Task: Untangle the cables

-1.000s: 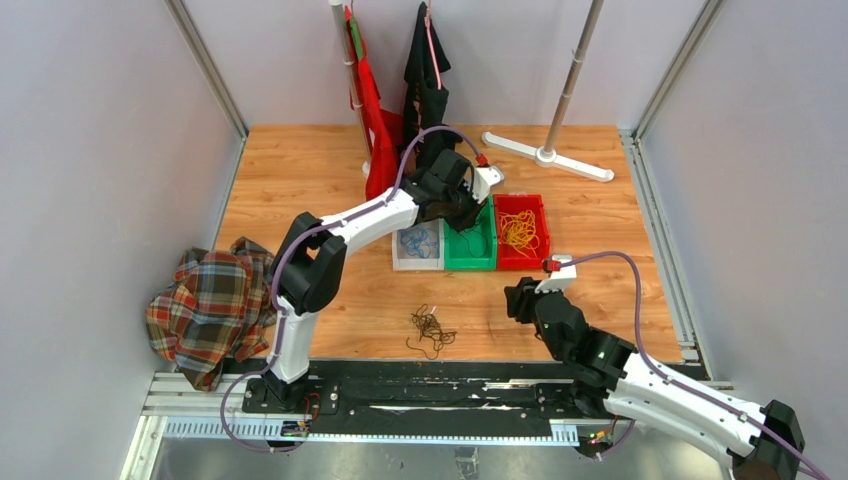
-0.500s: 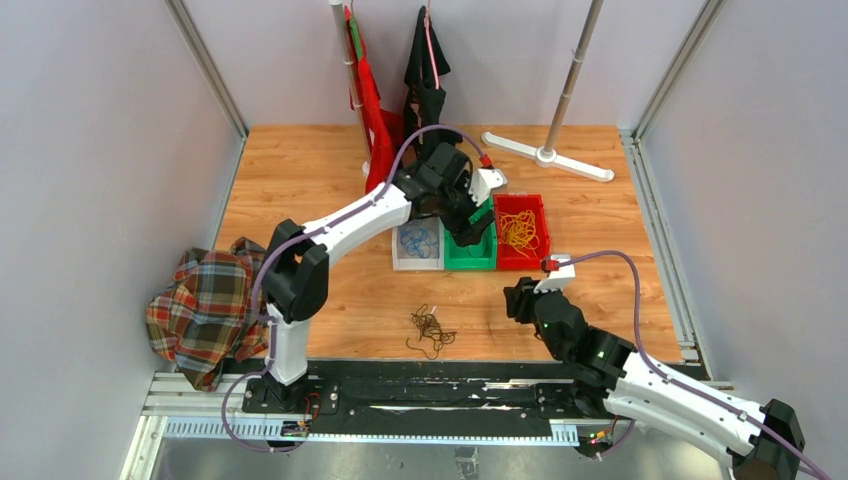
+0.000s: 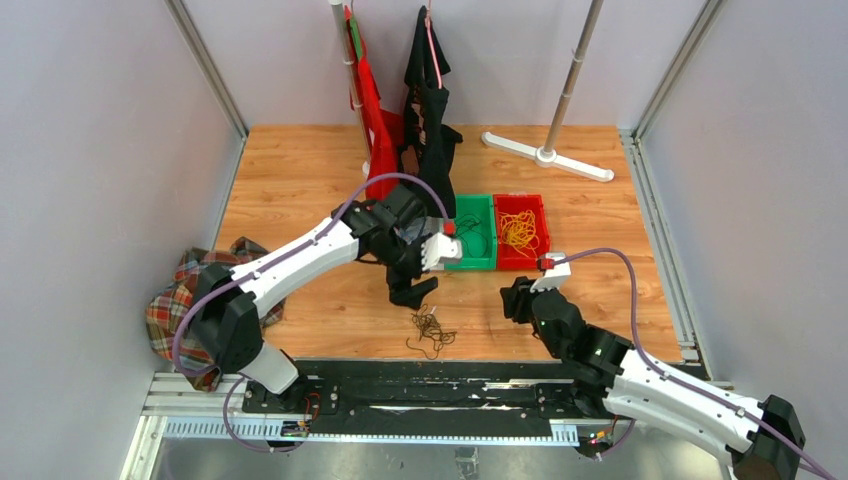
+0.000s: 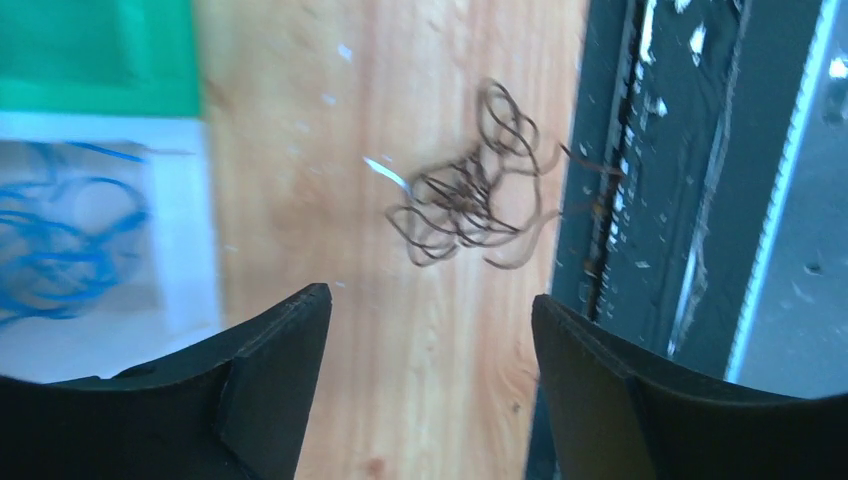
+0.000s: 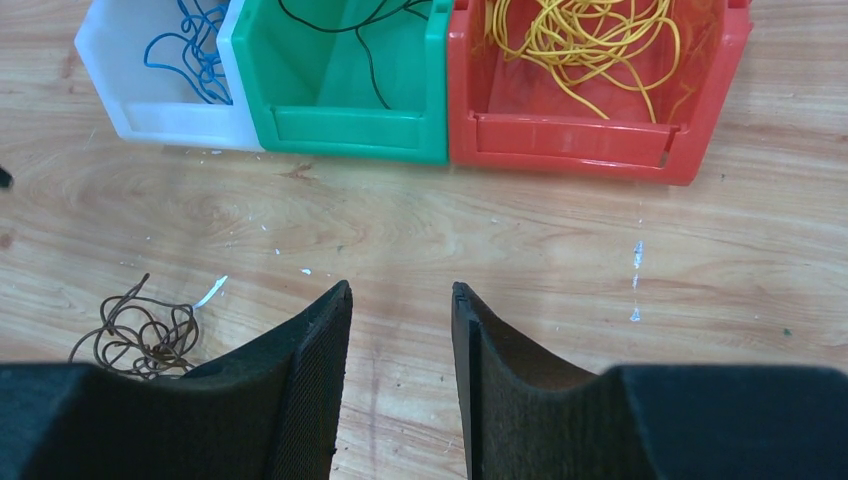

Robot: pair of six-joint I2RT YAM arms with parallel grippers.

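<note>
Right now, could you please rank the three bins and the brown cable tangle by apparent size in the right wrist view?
1. red bin
2. green bin
3. white bin, cropped at the frame edge, so its place against green is unsure
4. brown cable tangle

I am stretching my left arm (image 3: 290,262) forward and to the right, elbow low, wrist bending so my left gripper (image 3: 410,293) (image 4: 430,300) is pointing down. Its fingers (image 4: 270,350) are standing wide apart, gripping nothing. I am holding my right arm (image 3: 650,385) low, reaching forward and to the left, with my right gripper (image 3: 515,300) (image 5: 400,290) aiming ahead. Its fingers (image 5: 310,380) are sitting close together with a narrow gap between them, nothing in it.
</note>
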